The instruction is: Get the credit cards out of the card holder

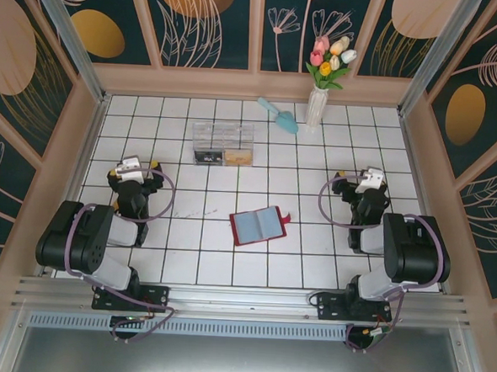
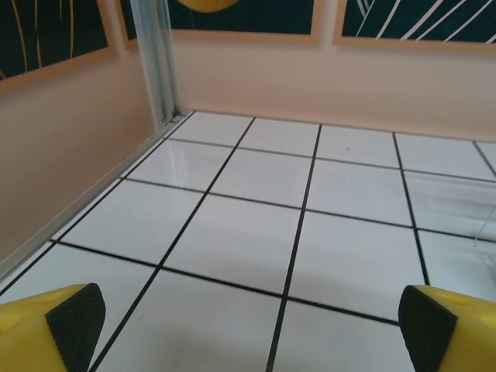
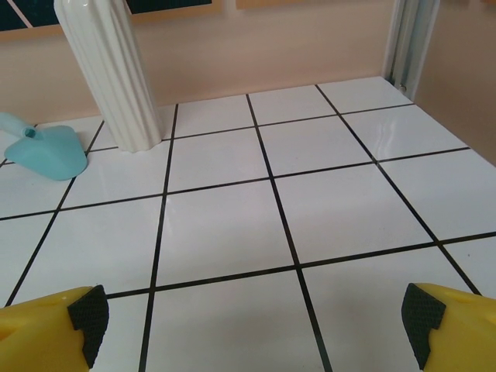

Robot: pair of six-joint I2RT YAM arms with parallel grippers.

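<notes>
The red card holder [image 1: 259,225] lies open like a book on the white tiles at the middle of the table, its small strap tab pointing right. Grey-blue faces fill its inside, and I cannot tell single credit cards apart there. My left gripper [image 1: 136,162] stands open well to the left of it, and between its yellow fingers [image 2: 252,325] there is only bare tile. My right gripper [image 1: 366,174] is open to the right of the holder, nothing between its black pads [image 3: 256,322]. Neither gripper touches the holder.
A clear plastic box [image 1: 224,144] stands behind the holder. A teal scoop [image 1: 278,114] [image 3: 46,151] and a white vase [image 1: 317,106] [image 3: 108,77] of tulips sit at the back. Peach walls close in the tiled floor on three sides.
</notes>
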